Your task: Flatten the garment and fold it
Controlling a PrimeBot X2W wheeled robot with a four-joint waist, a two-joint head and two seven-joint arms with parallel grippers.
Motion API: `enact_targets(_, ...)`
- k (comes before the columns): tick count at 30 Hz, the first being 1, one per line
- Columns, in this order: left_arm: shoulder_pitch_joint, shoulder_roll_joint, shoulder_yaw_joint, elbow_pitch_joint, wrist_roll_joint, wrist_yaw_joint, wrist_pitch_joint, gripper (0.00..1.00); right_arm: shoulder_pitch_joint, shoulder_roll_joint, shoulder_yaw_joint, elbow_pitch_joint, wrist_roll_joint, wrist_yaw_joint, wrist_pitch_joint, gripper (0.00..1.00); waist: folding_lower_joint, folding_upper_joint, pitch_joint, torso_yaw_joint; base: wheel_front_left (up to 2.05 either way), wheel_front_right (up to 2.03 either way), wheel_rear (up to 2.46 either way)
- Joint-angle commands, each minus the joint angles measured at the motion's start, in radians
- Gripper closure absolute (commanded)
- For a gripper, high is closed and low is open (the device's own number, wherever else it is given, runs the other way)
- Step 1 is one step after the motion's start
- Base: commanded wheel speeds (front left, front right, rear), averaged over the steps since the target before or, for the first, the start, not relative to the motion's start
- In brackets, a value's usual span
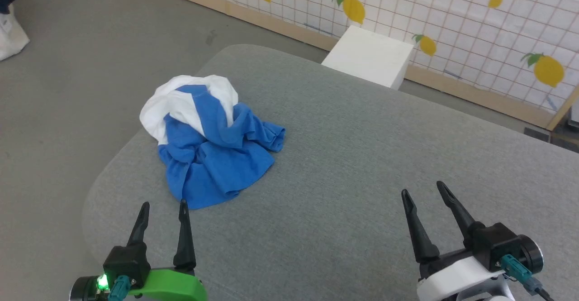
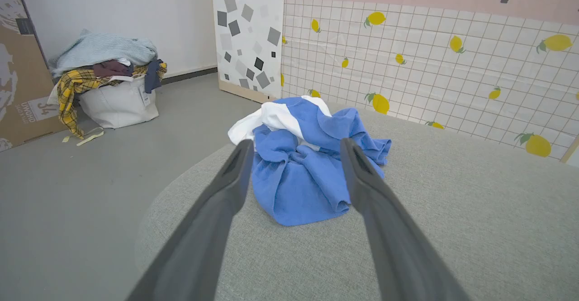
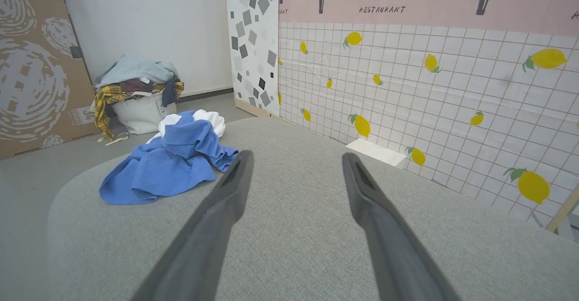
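Shows the crumpled white-and-blue cotton raglan shirt heaped near the left edge of the grey fabric-covered table, straight ahead of the left gripper, just beyond its spread, empty fingers; well apart from the right gripper, equally spread and empty; probably favours a left-arm reach

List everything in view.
crumpled white-and-blue cotton shirt: one, white body, blue sleeves, heaped on table's left
grey fabric-topped table: one, grey, before the robot
white box: one, white, floor beyond the table
lemon-print tiled wall: one, white and yellow, behind
white cloth bag of clothes: one, white, floor at left
brown cardboard panel: one, brown, beside the bag
left gripper: one, black on green, lower left, jaws open
right gripper: one, black on white, lower right, jaws open
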Motion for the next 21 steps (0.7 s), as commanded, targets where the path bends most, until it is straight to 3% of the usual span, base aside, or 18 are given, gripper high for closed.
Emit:
enact_targets(1, 0.022, -0.004, 0.002, 0.001, -0.008, 0.008, -0.012, 0.00, 0.019, 0.001, 0.007, 0.004, 0.008, -0.001, -0.012, 0.00, 0.0000, 0.0000, -0.003, 0.017, 0.00, 0.00, 0.00)
enact_targets(21, 0.046, -0.005, -0.008, 0.004, -0.039, 0.026, -0.057, 0.00, 0.028, 0.001, 0.041, 0.022, 0.013, -0.001, -0.058, 0.00, 0.0000, 0.0000, -0.005, 0.118, 0.00, 0.00, 0.00)
